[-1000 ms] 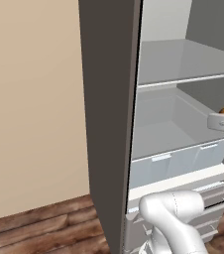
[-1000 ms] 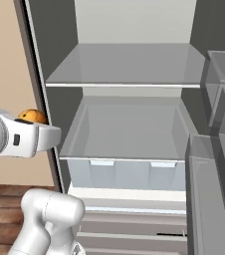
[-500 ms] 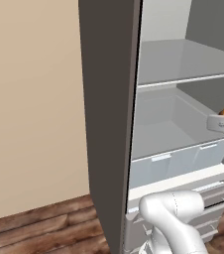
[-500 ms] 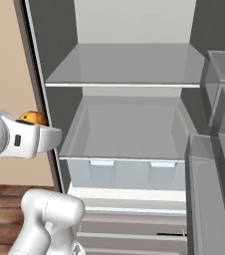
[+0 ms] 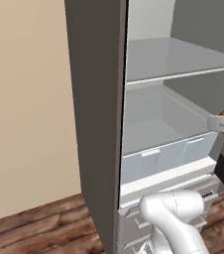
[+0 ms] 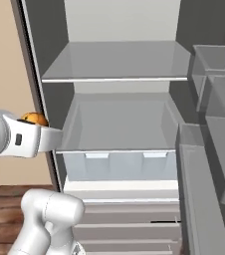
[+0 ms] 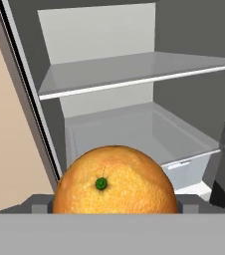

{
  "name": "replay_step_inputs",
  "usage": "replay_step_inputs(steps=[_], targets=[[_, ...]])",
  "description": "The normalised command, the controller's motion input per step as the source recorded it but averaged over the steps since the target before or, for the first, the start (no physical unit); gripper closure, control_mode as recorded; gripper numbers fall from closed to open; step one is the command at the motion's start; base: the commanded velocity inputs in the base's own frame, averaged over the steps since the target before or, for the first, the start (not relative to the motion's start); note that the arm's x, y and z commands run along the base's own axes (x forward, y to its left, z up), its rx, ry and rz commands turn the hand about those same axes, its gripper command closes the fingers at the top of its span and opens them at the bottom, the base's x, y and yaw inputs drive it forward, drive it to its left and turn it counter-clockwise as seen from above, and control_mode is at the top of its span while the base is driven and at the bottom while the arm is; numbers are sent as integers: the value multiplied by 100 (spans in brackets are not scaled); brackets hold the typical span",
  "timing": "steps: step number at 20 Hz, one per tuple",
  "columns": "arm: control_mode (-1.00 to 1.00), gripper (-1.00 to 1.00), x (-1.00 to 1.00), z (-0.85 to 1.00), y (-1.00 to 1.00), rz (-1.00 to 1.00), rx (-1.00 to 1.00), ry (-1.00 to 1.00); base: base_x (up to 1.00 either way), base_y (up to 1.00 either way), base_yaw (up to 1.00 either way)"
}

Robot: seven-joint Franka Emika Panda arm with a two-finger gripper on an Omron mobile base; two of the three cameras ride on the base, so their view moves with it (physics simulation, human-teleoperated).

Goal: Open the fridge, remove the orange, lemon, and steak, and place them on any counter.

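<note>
The fridge (image 6: 119,20) stands open, its pale interior taking up the centre of the right base view. A flat shelf (image 6: 117,62) crosses the upper middle of the frame, with bare room above it and a broad bare bay beneath. Below that bay a clear-fronted drawer (image 6: 119,164) spans the lower centre, closed. Door bins (image 6: 219,99) jut in along the right edge, narrowing the opening on that side. The fridge's dark side wall (image 5: 96,114) runs top to bottom through the middle of the left base view, blocking any approach from the left. In the hand view, the orange (image 7: 114,182) sits between the gripper (image 7: 114,204) jaws, covering the lower centre.
</note>
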Motion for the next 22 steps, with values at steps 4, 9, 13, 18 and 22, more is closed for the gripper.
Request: replay_step_inputs(steps=[4, 9, 13, 18, 22], targets=[[100, 100, 0, 0, 0, 0, 0, 0, -43, 4, -18], [100, 100, 0, 0, 0, 0, 0, 0, -48, 1, -18], [100, 100, 0, 0, 0, 0, 0, 0, -61, -1, -29], [100, 100, 0, 0, 0, 0, 0, 0, -72, -21, -50], [100, 100, 0, 0, 0, 0, 0, 0, -66, -38, -66]])
